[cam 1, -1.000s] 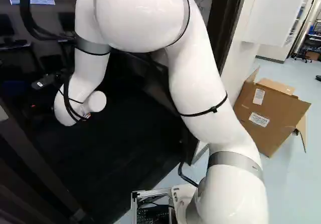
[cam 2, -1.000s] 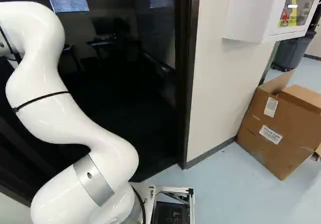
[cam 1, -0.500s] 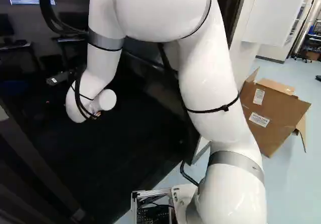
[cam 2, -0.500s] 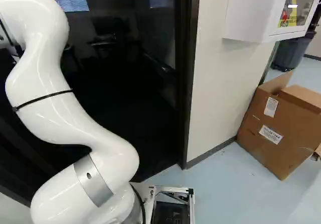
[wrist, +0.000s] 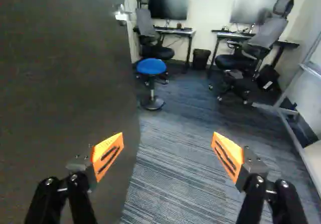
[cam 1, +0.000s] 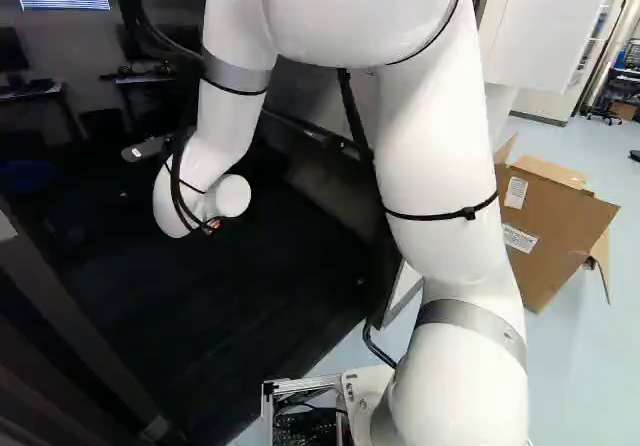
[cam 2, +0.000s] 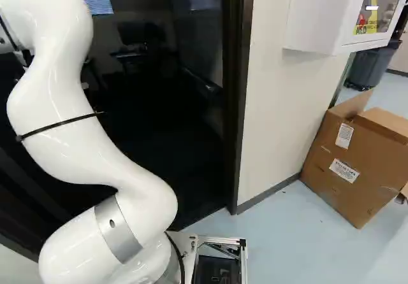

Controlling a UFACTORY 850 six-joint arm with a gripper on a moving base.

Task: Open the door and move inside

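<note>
A dim, carpeted room [wrist: 180, 184] lies ahead of the gripper in the wrist view. The dark door [wrist: 60, 83] stands open beside one finger, which overlaps it from this angle; whether they touch cannot be told. The door's free edge runs away from the gripper toward the desks.

In the base views, a white arm [cam 1: 435, 146] curves up and over in front of the dark doorway. A pale wall [cam 2: 277, 106] adjoins the dark door frame [cam 2: 241, 99] and carries a white cabinet [cam 2: 325, 16] with a clear front. Below the cabinet, an open cardboard box [cam 2: 357, 163] leans tilted near the wall's foot.

Deep in the room, two desks [wrist: 175, 31] hold dark monitors [wrist: 168, 8]. A high-backed chair [wrist: 150, 33] is at each. Nearer the door is a round blue stool [wrist: 151, 67]; a black bin [wrist: 201, 58] sits between the desks.

The gripper [wrist: 168, 133] is released, its two orange pads [wrist: 108, 154] spread wide, with carpet visible between them. Smallest is the silver handle [wrist: 122, 16], near the door's free edge.
</note>
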